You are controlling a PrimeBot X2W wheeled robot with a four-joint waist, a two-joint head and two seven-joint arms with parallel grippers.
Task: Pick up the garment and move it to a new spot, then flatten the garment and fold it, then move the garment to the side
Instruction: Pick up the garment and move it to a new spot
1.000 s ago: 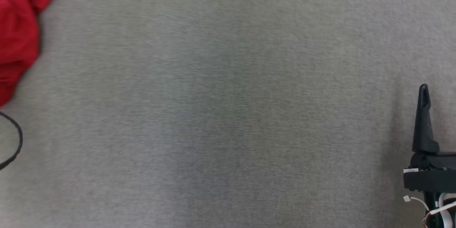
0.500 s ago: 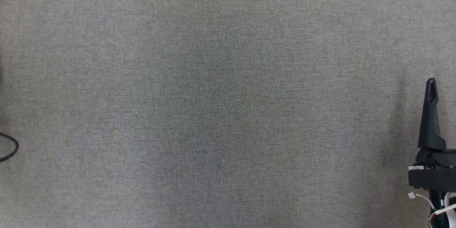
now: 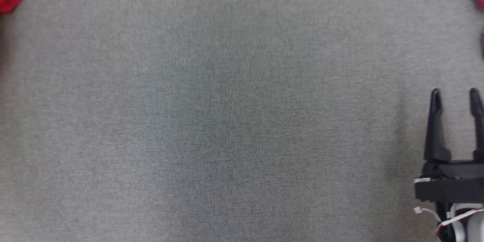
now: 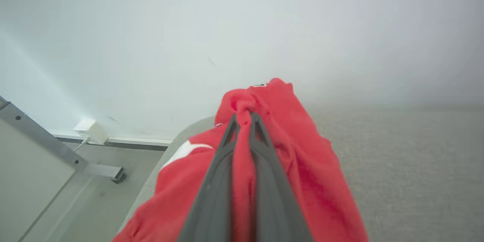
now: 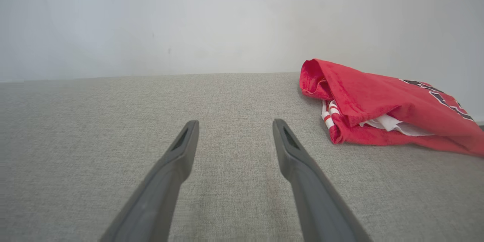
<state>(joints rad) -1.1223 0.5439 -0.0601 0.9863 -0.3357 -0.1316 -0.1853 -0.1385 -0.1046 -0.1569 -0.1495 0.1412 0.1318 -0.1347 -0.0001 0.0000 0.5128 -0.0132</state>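
The left gripper (image 4: 245, 115) is pinching shut on the red garment (image 4: 302, 166) near the left edge of the grey table (image 4: 397, 166). The right gripper (image 5: 234, 132) is hanging open over the table. I am guessing this is the picking-up step; next comes lifting it toward the table's middle.

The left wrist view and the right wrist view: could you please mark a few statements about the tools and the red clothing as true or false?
1. The left tool is shut on a fold of the red garment. True.
2. The right tool is shut. False: its fingers stand well apart with nothing between them.
3. The right tool touches the second red garment. False: that garment lies apart from it, toward the right of the right wrist view.
4. The second red garment lies on the grey cloth surface. True.
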